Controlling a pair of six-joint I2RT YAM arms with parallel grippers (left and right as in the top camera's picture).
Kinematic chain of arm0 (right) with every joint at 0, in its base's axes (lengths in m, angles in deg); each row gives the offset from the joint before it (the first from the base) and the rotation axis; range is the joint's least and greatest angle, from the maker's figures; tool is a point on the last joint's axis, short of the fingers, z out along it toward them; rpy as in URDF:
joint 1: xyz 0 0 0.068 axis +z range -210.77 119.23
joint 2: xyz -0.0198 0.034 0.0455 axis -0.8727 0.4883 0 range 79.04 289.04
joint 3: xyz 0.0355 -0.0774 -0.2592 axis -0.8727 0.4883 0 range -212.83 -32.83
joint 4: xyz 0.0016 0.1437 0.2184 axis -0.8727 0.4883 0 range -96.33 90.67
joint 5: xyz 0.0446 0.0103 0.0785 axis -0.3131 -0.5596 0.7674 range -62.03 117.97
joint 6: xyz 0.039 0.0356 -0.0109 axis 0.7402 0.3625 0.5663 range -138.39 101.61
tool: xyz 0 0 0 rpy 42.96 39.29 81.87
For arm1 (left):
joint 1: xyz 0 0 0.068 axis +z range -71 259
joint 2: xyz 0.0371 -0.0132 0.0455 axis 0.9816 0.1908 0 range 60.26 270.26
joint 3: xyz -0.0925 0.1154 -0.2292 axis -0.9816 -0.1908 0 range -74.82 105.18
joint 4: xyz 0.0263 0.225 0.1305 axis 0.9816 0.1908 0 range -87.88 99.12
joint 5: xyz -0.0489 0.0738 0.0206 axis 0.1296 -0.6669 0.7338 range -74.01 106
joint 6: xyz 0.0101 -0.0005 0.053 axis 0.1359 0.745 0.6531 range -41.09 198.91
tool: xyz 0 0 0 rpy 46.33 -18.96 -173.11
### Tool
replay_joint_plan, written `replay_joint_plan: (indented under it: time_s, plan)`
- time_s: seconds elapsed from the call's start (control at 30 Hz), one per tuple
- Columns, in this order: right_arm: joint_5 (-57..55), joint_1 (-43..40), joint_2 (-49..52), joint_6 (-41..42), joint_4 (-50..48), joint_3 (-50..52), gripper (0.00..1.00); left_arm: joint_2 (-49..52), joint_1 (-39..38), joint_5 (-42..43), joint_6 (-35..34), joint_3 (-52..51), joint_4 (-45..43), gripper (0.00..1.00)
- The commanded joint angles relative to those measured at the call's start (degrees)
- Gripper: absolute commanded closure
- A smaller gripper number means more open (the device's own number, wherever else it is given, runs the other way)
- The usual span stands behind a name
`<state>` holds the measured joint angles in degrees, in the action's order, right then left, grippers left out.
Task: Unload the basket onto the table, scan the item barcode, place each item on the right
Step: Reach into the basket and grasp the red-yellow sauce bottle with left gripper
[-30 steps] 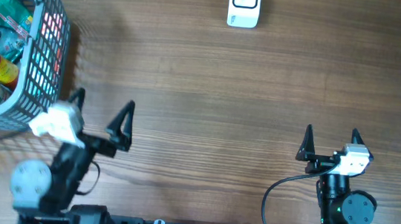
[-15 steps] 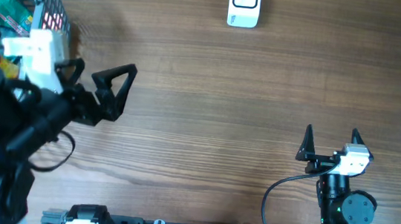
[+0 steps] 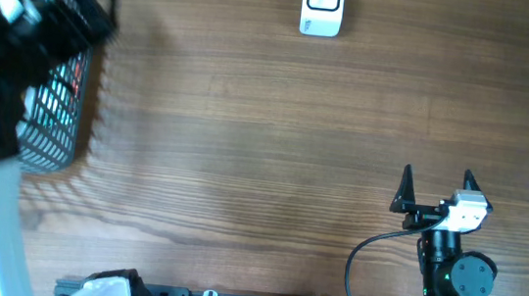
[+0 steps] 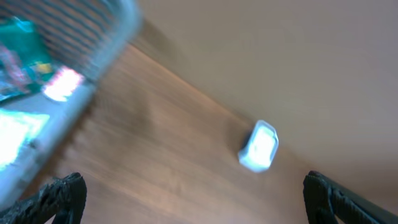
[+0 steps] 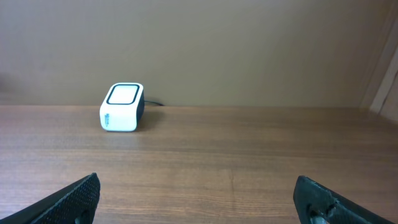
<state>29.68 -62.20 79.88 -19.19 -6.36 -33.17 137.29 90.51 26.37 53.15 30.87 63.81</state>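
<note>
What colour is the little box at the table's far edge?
The box is white, dark-rimmed on top; clearest in right wrist view.

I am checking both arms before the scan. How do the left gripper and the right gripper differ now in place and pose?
The left gripper is up at the basket at the far left; the right gripper sits near its base at the near right. The left gripper's view is tilted and blurred; the right gripper's is level and sharp. Both are open and empty.
</note>
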Motion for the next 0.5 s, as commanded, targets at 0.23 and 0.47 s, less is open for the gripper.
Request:
replay_joint_plan:
  time_s: [0.23,0.47]
  plan:
    - [0.96,0.33,-0.42,-0.7,-0.09,0.02,0.0,17.33,20.92,-3.82,-20.57,14.97,9.53,0.0]
    - [0.96,0.33,-0.42,-0.7,-0.07,0.02,0.0,24.3,21.88,-7.74,-15.61,14.97,12.13,0.0]
